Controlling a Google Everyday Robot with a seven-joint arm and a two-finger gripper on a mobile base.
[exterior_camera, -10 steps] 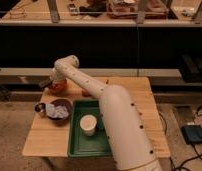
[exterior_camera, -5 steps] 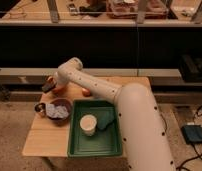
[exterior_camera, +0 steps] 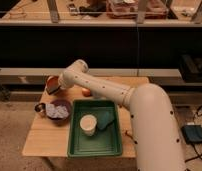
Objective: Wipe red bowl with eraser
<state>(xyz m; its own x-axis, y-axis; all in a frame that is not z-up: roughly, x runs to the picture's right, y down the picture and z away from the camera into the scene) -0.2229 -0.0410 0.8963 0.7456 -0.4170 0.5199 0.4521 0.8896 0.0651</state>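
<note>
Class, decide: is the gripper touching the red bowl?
Cannot tell: in the camera view the gripper overlaps the red bowl's near rim; neither contact nor gap shows plainly.

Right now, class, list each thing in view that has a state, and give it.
Red bowl: upright, back left of the table, claw over it.
Claw: shut, over the red bowl's front rim.
Dark bowl: upright, holding something white.
White cup: upright, inside the green tray.
Green tray: flat, holding cup and a dark lump.
</note>
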